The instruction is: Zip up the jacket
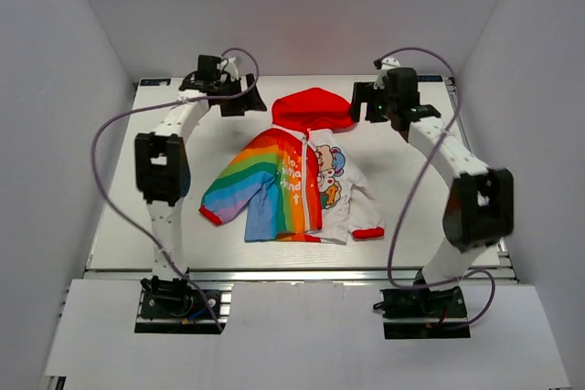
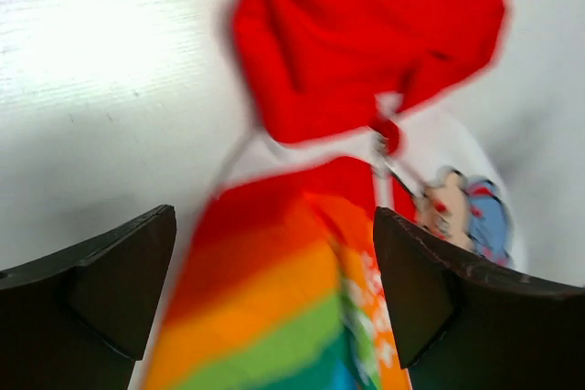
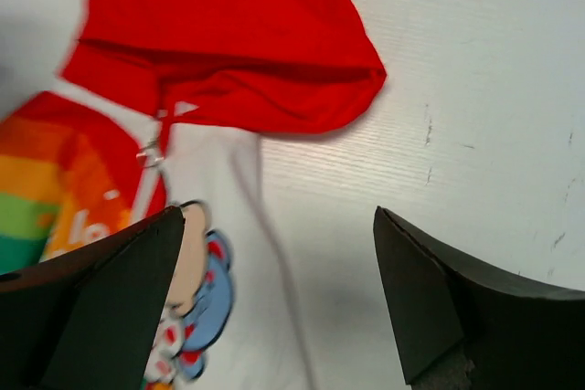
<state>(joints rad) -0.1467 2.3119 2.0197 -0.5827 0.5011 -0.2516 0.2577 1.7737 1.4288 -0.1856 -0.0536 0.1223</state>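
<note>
The jacket [image 1: 283, 184] lies flat in the middle of the surface [image 1: 219, 139], and its zip pull [image 2: 391, 162] looks to be up by the red hood [image 1: 311, 109], so the wide, empty left pincer [image 2: 274, 226] and right pincer [image 3: 279, 221] should lift off without snagging the cloth.

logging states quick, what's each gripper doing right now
Left gripper: open, holding nothing.
Right gripper: open, holding nothing.

Probably a lab: white-walled enclosure [image 1: 82, 61] around a bolted table [image 1: 119, 235].
</note>
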